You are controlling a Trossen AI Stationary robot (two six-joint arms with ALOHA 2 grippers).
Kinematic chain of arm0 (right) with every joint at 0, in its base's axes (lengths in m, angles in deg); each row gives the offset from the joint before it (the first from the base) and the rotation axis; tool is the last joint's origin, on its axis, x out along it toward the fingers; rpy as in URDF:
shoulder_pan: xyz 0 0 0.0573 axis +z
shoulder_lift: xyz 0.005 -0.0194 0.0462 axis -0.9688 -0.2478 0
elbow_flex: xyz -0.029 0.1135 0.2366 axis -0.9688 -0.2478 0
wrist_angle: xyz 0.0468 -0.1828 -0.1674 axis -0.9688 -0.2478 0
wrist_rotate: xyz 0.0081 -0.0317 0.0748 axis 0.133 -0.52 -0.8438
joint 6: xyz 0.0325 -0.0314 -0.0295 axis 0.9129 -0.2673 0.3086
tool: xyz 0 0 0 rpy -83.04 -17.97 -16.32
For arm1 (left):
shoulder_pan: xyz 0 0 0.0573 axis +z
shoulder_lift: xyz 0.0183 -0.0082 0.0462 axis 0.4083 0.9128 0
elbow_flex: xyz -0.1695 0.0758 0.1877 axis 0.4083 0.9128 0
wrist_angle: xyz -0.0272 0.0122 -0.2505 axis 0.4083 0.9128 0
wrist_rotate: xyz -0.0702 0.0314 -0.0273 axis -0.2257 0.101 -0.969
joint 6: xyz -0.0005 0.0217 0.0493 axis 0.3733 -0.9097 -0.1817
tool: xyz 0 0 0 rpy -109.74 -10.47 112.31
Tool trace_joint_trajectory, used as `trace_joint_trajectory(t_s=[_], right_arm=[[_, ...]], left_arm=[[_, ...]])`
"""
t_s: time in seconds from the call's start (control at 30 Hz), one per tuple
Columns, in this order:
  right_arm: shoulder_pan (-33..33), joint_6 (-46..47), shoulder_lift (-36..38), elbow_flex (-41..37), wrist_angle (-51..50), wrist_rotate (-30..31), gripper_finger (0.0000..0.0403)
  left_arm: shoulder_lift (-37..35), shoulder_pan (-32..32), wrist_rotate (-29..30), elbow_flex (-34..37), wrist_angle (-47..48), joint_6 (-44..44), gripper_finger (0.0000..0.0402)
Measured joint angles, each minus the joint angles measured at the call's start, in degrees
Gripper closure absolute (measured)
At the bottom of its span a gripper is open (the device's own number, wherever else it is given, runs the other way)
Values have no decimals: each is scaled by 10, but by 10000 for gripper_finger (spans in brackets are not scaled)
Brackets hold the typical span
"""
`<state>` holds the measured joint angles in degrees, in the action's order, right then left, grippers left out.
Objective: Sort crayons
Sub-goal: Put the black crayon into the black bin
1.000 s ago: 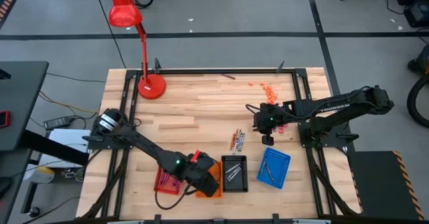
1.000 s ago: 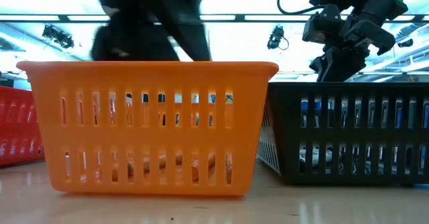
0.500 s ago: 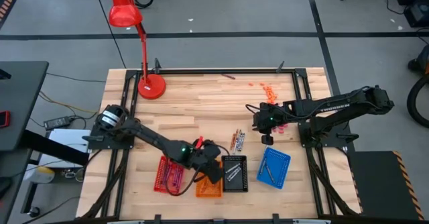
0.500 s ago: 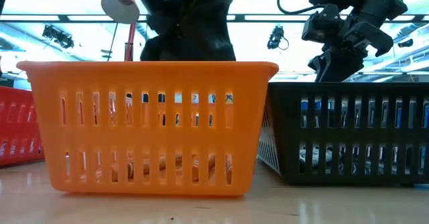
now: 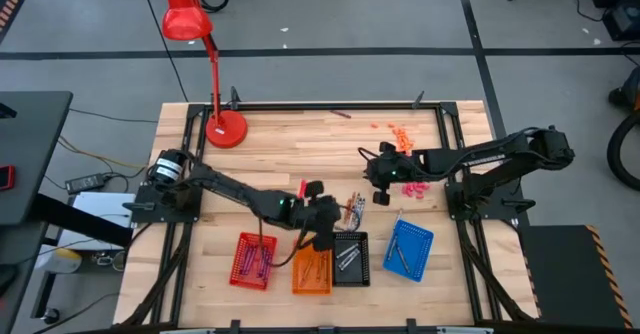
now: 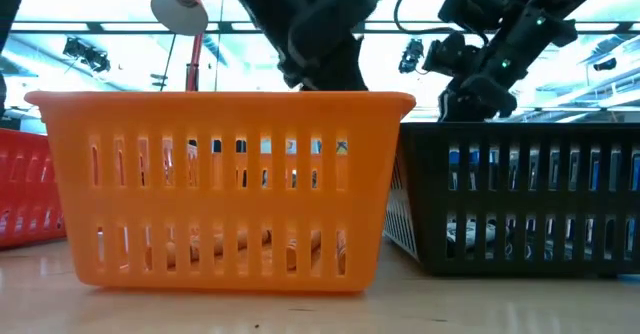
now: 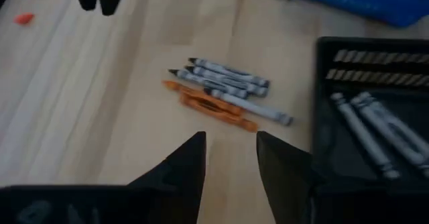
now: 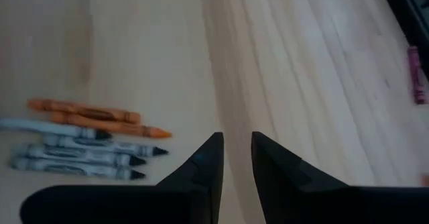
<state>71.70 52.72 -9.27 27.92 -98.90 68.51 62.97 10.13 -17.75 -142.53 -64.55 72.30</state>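
Observation:
A small heap of loose crayons (image 5: 353,210), grey-white and orange ones (image 7: 224,93), lies flat on the wooden table just beyond the row of trays. My left gripper (image 5: 336,217) hovers open beside the heap, above the gap between the orange tray (image 5: 311,271) and the black tray (image 5: 350,257); nothing is between its fingers (image 7: 231,157). My right gripper (image 5: 379,198) hangs on the heap's far-right side, fingers (image 8: 234,160) a little apart around nothing. The heap shows in its view too (image 8: 87,137).
Red tray (image 5: 252,259), orange, black and blue tray (image 5: 408,249) stand in a row near the front edge, each with crayons inside. A red desk lamp (image 5: 225,124) stands far left. Small orange bits (image 5: 400,132) and pink bits (image 5: 415,187) lie at the far right.
My left gripper has swung from above the orange tray toward the right and far side, up to the loose crayon heap, rolling its wrist on the way. My right gripper has shifted a little left toward the same heap and tipped further down.

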Motion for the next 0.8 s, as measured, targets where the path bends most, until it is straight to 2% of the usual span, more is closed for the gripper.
trace_joint_trajectory(t_s=[0.13, 0.2, 0.27, 0.4, 0.53, 0.67, 0.8], right_arm=[[1, 23, 1, 0, -18, 89, 321], [0, 15, 4, 0, -24, 101, 321], [-7, 8, 6, 0, -27, 79, 321], [-26, 0, 7, -3, -23, 30, 321], [-51, -40, 7, -31, 44, 18, 321], [-77, -69, -1, -66, 136, 18, 321], [-82, -10, -1, -62, 73, 8, 321]], left_arm=[[4, 49, -23, 0, -7, -70, 260], [4, 76, -30, 0, -12, -108, 260], [4, 108, -64, 0, -29, -139, 260], [5, 184, -175, 0, -33, -182, 260], [18, 252, -289, 2, -28, -242, 260], [22, 294, -309, -1, -56, -270, 260], [23, 308, -308, 0, -76, -285, 260]])
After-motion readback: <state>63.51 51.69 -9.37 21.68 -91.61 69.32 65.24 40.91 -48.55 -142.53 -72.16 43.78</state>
